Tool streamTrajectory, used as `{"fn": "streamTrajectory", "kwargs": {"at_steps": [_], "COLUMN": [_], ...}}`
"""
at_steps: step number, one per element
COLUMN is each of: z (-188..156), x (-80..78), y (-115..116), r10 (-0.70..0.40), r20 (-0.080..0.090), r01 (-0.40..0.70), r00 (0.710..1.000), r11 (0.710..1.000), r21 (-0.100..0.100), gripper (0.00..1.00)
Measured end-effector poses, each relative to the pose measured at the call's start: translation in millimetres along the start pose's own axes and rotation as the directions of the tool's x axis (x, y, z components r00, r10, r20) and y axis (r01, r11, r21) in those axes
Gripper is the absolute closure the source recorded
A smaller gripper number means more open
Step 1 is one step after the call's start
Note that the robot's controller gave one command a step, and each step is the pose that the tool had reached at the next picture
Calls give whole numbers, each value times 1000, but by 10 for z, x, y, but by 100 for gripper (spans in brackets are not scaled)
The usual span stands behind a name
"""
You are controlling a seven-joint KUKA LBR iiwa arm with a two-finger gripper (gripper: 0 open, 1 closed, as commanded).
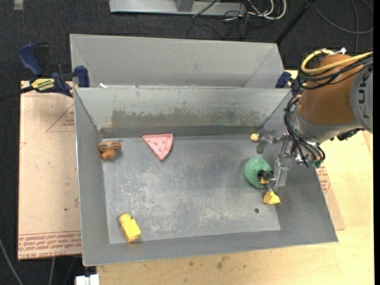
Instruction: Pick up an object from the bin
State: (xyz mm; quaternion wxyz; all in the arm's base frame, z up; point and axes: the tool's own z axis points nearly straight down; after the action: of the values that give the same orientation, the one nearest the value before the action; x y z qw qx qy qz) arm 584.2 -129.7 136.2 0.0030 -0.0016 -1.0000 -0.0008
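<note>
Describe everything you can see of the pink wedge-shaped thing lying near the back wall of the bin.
The pink wedge is a flat, roughly triangular piece, like a melon slice: a pink face with small darker specks and a paler strip along its wide edge. It looks like plastic or foam. It lies flat on the bin's floor, wide edge towards the back wall, tip pointing to the front. Nothing touches it; a small brown thing lies apart to its left in the view.

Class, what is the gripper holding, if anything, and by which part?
Cannot be told: the gripper is beside the green ball, above a small yellow piece.
</note>
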Motion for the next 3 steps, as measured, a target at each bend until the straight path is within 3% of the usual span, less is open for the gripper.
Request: {"fn": "streamTrajectory", "kwargs": {"at_steps": [1,2,3], "z": [-49,380,433], "x": [-18,-99,-90], "y": [4,-103,-118], "r10": [-3,126,173], "r20": [7,15,6], "r01": [3,-126,-173], "r00": [1000,992,985], "r11": [1000,992,985], "r21": [1,0,-1], "gripper": [0,0,0]}}
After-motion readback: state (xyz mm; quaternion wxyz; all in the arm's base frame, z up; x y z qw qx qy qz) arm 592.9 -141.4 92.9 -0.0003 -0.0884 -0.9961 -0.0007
